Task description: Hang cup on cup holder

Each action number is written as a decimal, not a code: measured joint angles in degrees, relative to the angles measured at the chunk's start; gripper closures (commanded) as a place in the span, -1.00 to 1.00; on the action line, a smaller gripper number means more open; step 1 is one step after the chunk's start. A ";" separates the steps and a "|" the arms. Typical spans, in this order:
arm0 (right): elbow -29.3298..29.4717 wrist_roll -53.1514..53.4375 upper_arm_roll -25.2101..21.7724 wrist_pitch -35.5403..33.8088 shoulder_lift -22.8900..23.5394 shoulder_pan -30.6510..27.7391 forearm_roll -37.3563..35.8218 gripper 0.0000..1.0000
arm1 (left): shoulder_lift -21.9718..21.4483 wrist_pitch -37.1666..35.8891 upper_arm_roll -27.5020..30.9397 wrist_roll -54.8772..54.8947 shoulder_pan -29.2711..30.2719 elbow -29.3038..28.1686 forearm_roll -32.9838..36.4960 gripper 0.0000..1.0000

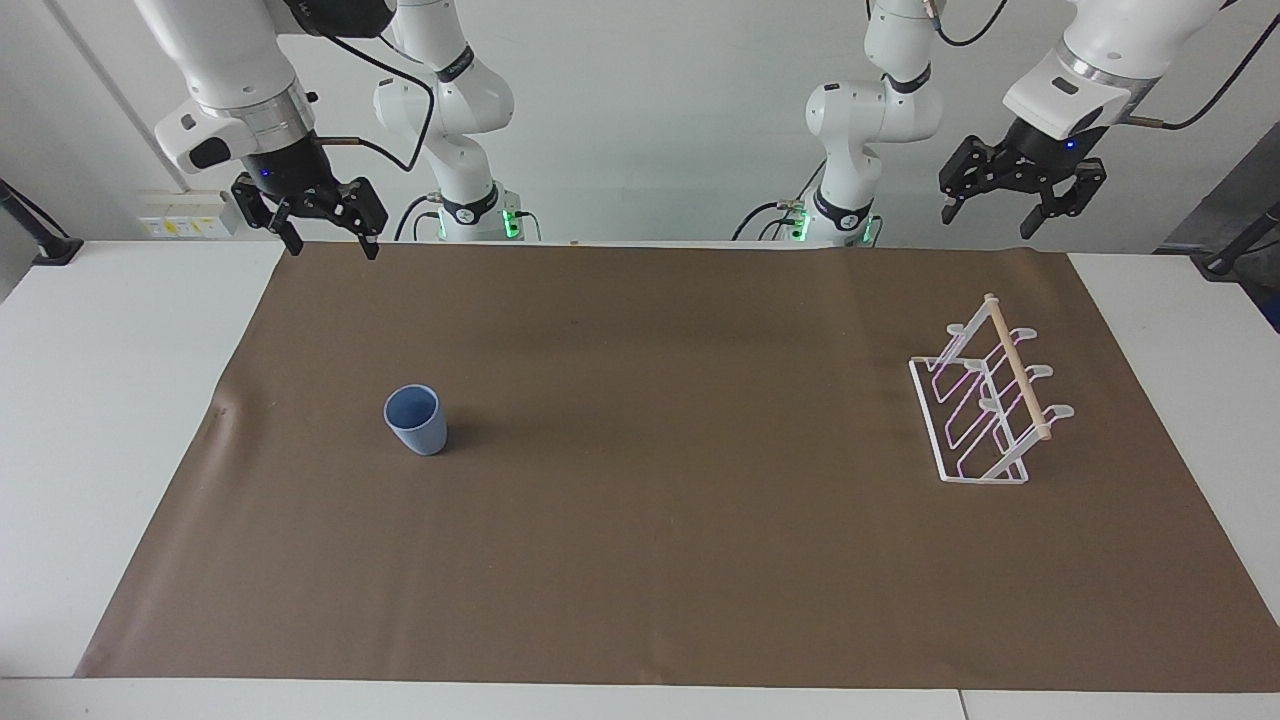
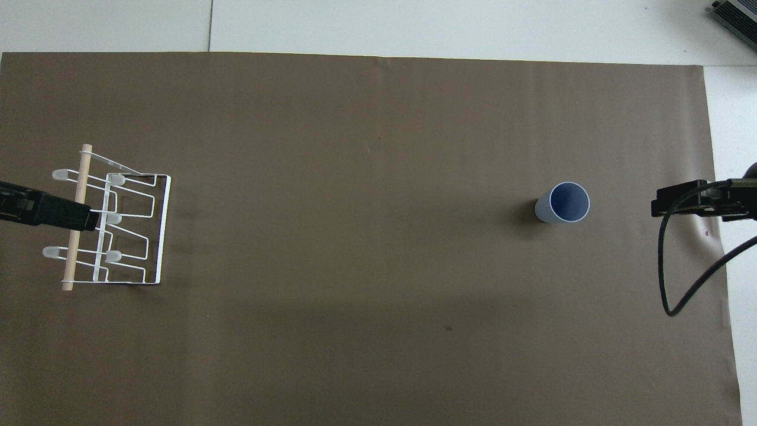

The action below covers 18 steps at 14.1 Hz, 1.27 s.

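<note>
1. The white table [image 1: 120, 420] carries a brown mat [image 1: 660, 540] that covers most of its top.
2. The cup [image 1: 416, 420] stands upright on the mat, toward the right arm's end.
3. The cup holder [image 1: 985, 400] stands on the mat, toward the left arm's end, well apart from the cup.

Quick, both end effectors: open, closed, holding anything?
Left end effector: open, empty, raised above the cup holder.
Right end effector: open, empty, raised, well clear of the cup.

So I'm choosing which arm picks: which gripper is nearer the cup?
Right. The right gripper hangs raised over the cup's end of the table; the left gripper is raised at the cup holder's end.
</note>
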 measured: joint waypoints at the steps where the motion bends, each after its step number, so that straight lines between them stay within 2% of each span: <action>1: 0.00 0.00 0.00 0.00 0.00 0.00 0.00 -1.00 | 0.00 0.00 0.00 0.00 0.00 0.00 0.00 -1.00; 18: -1.62 0.28 0.59 0.26 -0.71 0.08 -1.00 -1.00 | -0.01 -0.02 0.00 0.00 0.00 0.00 0.00 -1.00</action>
